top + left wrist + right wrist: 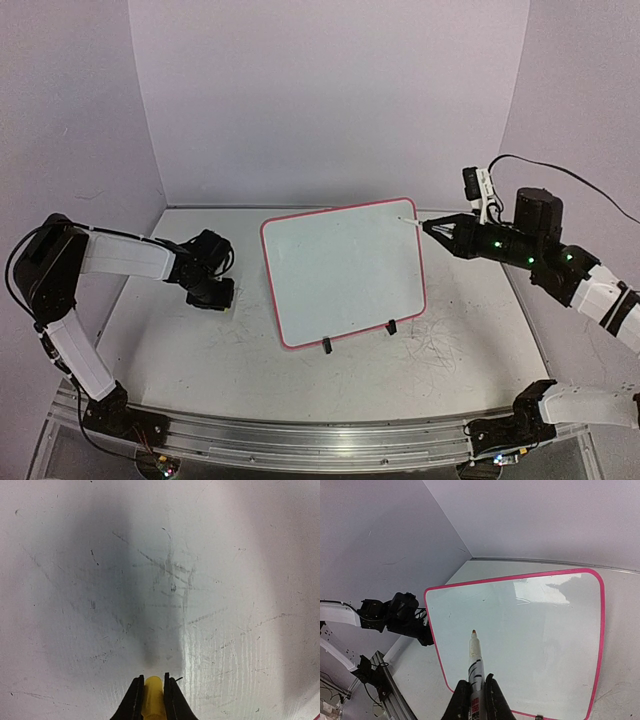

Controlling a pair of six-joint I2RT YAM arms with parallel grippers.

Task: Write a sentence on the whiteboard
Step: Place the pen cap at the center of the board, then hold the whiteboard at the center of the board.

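The whiteboard (340,270) stands tilted on the table, white with a pink-red rim; its face (520,640) looks blank and the sentence does not show in any view. My right gripper (432,229) is shut on a white marker (475,655), uncapped, whose tip hovers by the board's upper right corner in the top view. In the right wrist view the gripper (474,677) points the marker at the board face. My left gripper (215,295) hangs low over the table left of the board. Its jaws (153,680) are shut on a yellow cap (153,697).
Two small black clips (327,346) prop the board's near edge. The scuffed grey-white table (200,350) carries scribble marks (170,575) under my left gripper. Lilac walls close in the back and both sides. A metal rail (300,440) runs along the near edge.
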